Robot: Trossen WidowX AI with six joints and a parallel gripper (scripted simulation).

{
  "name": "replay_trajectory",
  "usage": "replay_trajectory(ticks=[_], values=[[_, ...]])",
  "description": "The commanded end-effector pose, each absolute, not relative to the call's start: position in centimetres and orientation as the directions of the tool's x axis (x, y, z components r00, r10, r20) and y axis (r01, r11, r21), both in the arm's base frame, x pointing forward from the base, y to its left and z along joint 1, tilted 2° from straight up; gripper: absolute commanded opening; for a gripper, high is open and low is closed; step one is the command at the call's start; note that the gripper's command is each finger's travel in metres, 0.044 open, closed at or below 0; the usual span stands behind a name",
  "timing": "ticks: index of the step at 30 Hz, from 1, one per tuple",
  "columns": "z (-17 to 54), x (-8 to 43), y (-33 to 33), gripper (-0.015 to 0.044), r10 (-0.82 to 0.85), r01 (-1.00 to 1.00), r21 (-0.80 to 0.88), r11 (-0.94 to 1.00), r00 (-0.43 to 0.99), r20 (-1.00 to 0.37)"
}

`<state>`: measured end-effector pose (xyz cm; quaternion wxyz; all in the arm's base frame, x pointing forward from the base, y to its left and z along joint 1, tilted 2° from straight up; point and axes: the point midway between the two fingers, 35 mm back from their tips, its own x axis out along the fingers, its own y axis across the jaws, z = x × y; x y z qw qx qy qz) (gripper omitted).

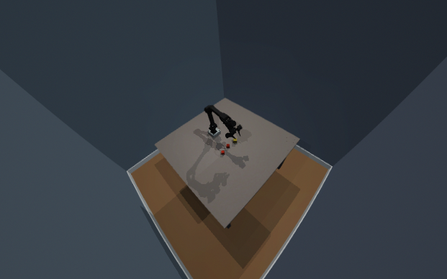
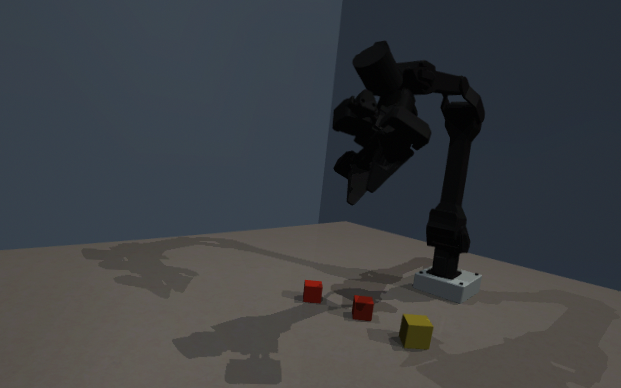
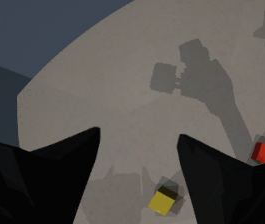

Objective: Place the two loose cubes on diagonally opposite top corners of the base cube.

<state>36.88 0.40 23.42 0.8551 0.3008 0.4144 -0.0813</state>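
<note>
The yellow cube (image 1: 235, 141) (image 2: 416, 334) (image 3: 161, 202), the larger one and apparently the base, stands on the table with a bare top. One red cube (image 1: 227, 146) (image 2: 363, 309) stands apart from it, between it and the other red cube (image 1: 222, 152) (image 2: 312, 292). Both red cubes sit level on the table. Only one red cube (image 3: 263, 153) shows in the wrist view, at the right beyond the right finger. My gripper (image 1: 237, 136) (image 2: 361, 197) (image 3: 140, 137) is open and empty, well above the table and tilted. No cube is between the fingers.
The arm's pale base (image 1: 214, 133) (image 2: 446, 286) stands on the table (image 1: 256, 158) (image 2: 41, 320) (image 3: 113, 90) behind the cubes. Shadows of the arm fall across the table top and around the cubes. A table edge shows at the upper left of the wrist view.
</note>
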Motion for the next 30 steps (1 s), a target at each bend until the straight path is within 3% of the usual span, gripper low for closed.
replay_trajectory(ticks=[1, 10, 30], values=[[19.3, 34.4, -1.0, 0.0265, 0.054, 0.558, 0.346, 0.755, 0.472, -0.88], [13.7, 27.8, -3.4, 0.0265, -0.029, 0.778, 0.029, 0.628, 0.061, -0.998], [7.4, 28.0, -3.6, 0.0265, -0.03, 0.78, 0.023, 0.625, 0.054, -0.998]])
